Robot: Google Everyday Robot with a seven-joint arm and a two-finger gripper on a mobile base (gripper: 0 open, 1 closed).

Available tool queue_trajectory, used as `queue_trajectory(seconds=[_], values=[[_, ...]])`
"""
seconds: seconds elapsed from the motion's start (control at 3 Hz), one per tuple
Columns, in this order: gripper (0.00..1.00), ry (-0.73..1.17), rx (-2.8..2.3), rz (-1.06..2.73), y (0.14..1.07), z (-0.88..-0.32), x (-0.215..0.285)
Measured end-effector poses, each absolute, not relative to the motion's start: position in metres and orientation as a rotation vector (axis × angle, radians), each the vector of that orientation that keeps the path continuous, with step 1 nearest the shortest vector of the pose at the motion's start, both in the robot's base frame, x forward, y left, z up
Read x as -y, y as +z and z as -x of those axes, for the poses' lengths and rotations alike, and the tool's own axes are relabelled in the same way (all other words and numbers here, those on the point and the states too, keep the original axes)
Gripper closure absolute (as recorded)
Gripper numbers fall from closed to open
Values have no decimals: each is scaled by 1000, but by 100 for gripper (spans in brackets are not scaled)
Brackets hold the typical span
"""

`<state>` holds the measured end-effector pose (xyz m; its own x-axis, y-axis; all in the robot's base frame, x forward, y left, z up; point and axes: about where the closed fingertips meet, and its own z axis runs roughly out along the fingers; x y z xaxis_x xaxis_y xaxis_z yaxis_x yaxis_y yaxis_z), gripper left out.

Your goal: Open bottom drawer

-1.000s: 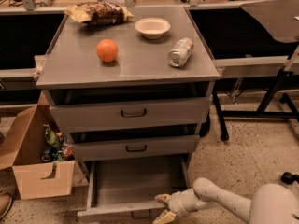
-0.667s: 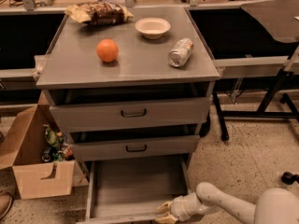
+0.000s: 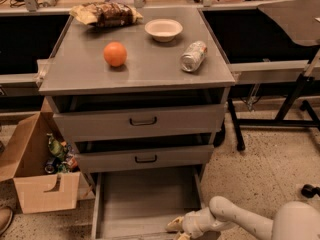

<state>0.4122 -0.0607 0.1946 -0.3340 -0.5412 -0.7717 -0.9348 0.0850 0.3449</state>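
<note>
1. Note bottom drawer (image 3: 145, 199) drawn further out than a second ago, and gripper (image 3: 176, 227) moved slightly with it, near the frame's bottom edge.
2. Find drawer now well out from under middle drawer (image 3: 100, 160), flat grey inside laid bare. Front panel and pull cut off at the bottom of the view.
3. Find gripper at drawer's front, right of centre, with arm reaching in from lower right. Jaws opening, not clenched on the pull.
4. Judge drawer as stiff sheet metal on slides: rigid, not fragile, probably light with nothing seen inside, and too smooth to grip by a flat face.
5. Best taken by the small dark pull at mid-front, like the one on top drawer (image 3: 100, 125). Draw straight out and level, so as not to rack it on the slides.
6. Reckon task nearly done, with little travel likely left. Ease off near the stop rather than slam it.
7. Mind can (image 3: 193, 56) lying on its side on bench (image 3: 140, 79): likely to roll if jolted. Same for orange (image 3: 115, 54). Leave bowl (image 3: 163, 29) and snack bag (image 3: 106, 14) alone.
8. Mind box (image 3: 40, 191) on the floor just left of drawer.
</note>
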Motion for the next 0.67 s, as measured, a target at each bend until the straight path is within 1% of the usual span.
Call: queue_trajectory(seconds=[0.33, 0.67], values=[[0, 1161, -1920, 1451, 195, -412, 61], [0, 1161, -1920, 1451, 195, -412, 61]])
